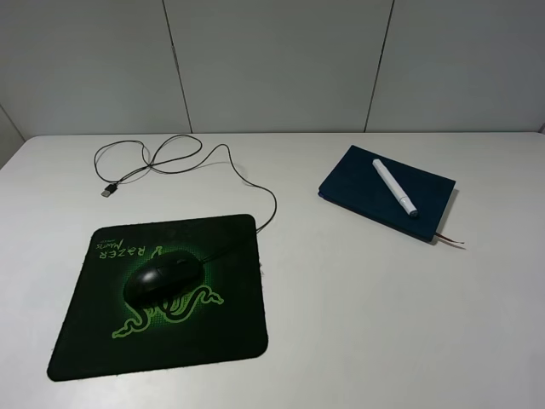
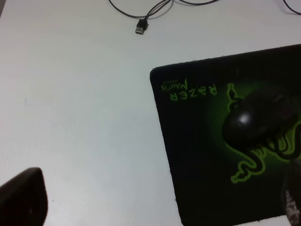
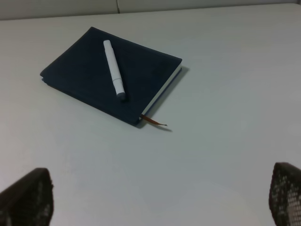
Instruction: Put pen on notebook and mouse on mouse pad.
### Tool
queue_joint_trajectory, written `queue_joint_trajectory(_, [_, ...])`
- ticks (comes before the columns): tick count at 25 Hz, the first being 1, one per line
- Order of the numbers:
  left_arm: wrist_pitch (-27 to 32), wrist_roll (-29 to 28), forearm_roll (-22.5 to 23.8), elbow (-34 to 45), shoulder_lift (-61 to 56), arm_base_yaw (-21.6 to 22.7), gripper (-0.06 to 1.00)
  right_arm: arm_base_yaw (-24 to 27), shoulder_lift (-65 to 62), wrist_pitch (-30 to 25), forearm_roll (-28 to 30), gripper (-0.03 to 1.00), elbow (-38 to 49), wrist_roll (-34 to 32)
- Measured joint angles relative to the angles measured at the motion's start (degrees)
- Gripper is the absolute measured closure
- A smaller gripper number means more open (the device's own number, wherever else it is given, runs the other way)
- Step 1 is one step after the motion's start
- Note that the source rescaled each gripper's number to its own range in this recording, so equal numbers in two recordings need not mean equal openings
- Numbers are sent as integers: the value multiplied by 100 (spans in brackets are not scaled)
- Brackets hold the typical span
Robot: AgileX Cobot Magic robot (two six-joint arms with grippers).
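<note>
While both pincers hung wide apart and held nothing, the pen (image 1: pixel 395 188) lay on the notebook (image 1: pixel 368 198) and the shiny, slippery-looking mouse (image 1: pixel 162 280), best gripped by its sides, sat on the mouse pad (image 1: pixel 89 337) on the surface (image 1: pixel 358 324).

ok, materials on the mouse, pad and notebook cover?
Mouse: glossy hard plastic, going by the highlight on its shell. Mouse pad: matte, likely cloth-topped; lies flat with a slightly fuzzy edge. Notebook: matte navy cover, cloth or textured board; hard to tell which.
</note>
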State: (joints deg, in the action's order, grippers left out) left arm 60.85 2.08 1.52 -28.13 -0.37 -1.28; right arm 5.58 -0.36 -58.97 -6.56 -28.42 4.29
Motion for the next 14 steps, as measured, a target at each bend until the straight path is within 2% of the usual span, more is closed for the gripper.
queue_joint_trajectory(14, [0, 0, 0, 0, 0, 0, -6, 0, 0, 5, 262, -3, 11, -317])
